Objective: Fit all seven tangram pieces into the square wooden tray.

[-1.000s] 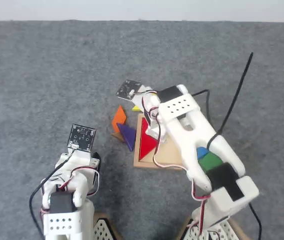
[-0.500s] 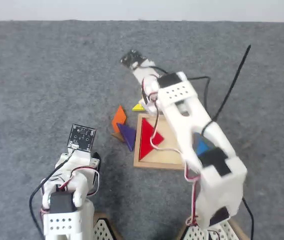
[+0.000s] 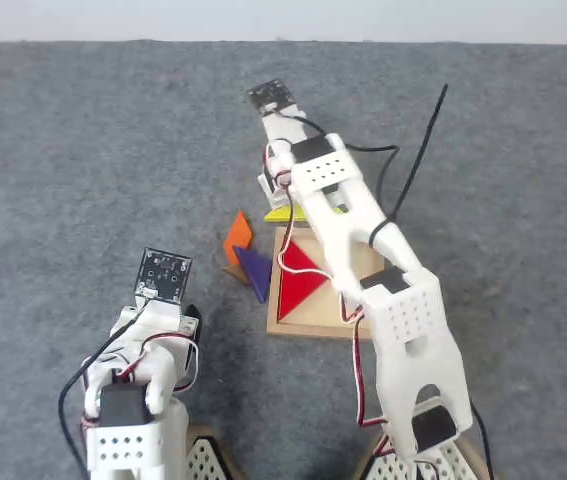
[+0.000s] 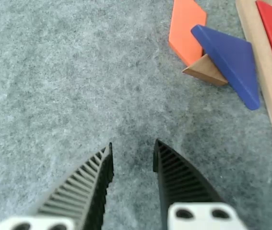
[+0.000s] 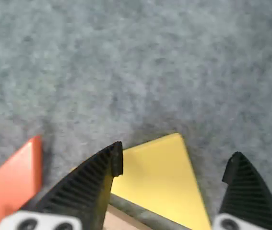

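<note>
We look down on a grey felt table with two white arms; the square wooden tray lies near the middle, and a red triangle lies inside it against its left side; the right arm stretches over the tray. In the right wrist view, the right gripper hangs with its black jaws spread wide, one on each side of a yellow piece, which lies on the felt just beyond the tray's far edge. The left gripper hovers above bare felt, its jaws a narrow gap apart and holding nothing; ahead of it an orange parallelogram, a blue triangle and a small tan triangle overlap in a cluster just beside the tray's left edge.
</note>
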`<state>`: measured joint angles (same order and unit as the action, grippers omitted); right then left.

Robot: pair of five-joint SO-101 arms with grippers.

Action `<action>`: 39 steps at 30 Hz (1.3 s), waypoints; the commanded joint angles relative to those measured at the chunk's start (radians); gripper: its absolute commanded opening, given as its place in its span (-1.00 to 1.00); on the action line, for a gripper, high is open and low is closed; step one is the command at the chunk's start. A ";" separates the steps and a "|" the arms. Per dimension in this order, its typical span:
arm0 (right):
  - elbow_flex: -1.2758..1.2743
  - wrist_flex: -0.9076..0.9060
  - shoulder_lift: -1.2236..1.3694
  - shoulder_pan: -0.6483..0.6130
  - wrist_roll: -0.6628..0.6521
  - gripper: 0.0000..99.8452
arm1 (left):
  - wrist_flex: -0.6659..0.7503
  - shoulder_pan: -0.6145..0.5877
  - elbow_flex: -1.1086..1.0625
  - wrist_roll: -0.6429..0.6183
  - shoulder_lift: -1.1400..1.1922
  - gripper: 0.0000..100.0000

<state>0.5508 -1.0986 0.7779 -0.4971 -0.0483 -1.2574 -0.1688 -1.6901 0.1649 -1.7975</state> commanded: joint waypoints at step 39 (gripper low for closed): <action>0.057 -0.337 -0.041 0.799 -0.252 -0.34 | -0.003 -0.005 0.007 0.012 -0.015 -0.73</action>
<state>0.5815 -1.4070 0.8163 0.2133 -0.2294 -1.2574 -0.1688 -1.6901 0.1649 -1.7975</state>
